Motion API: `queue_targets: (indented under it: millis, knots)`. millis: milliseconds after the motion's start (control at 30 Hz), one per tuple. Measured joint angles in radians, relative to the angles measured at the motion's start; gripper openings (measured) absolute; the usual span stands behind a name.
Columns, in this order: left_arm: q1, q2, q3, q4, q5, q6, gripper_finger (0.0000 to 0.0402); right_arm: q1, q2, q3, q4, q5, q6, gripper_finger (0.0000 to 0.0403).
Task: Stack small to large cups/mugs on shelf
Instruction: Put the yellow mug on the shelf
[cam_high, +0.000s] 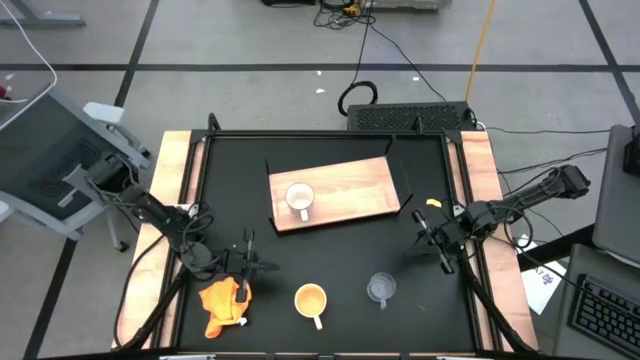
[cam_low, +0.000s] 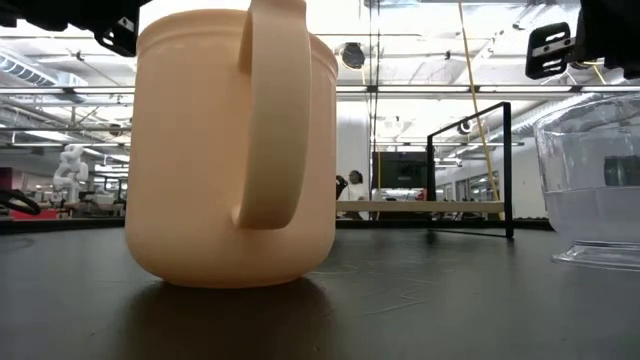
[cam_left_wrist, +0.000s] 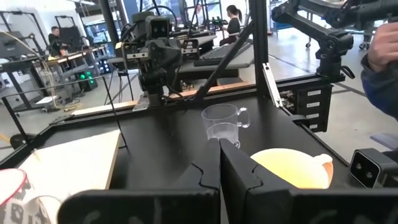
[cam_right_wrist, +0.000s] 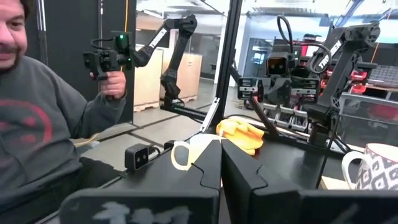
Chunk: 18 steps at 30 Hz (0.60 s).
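The white cup (cam_high: 300, 198) stands upright on the light wooden shelf (cam_high: 350, 190), near its left end. The yellow-orange cup (cam_high: 311, 300) and the clear glass cup (cam_high: 380, 288) stand on the black table near its near edge. The low view shows them close up: the yellow-orange cup (cam_low: 235, 150) and the glass cup (cam_low: 595, 190). My left gripper (cam_high: 268, 266) is shut and hovers left of the yellow-orange cup, with both table cups ahead of it (cam_left_wrist: 219, 168). My right gripper (cam_high: 428, 238) is shut, to the right of the shelf and beyond the glass cup (cam_right_wrist: 221, 163).
An orange-yellow cloth (cam_high: 223, 305) lies crumpled by the near-left corner, just under my left arm. A thin black frame (cam_high: 330, 150) stands at each end of the shelf. A person (cam_right_wrist: 43, 118) stands beyond the table's near side holding a device.
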<state>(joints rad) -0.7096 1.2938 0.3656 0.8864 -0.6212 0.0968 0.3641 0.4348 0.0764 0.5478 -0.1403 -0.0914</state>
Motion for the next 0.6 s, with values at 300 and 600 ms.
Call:
queue_targets:
  millis: [300,600]
  knots:
    - [0.06,0.0,0.001,-0.023,0.049,-0.122,0.0001,0.0,-0.012,-0.003,-0.03,-0.001,0.012,0.0]
    - [0.096,0.001,0.186,-0.365,0.138,-0.237,0.0,0.0,-0.012,-0.003,-0.034,-0.001,0.01,0.0]
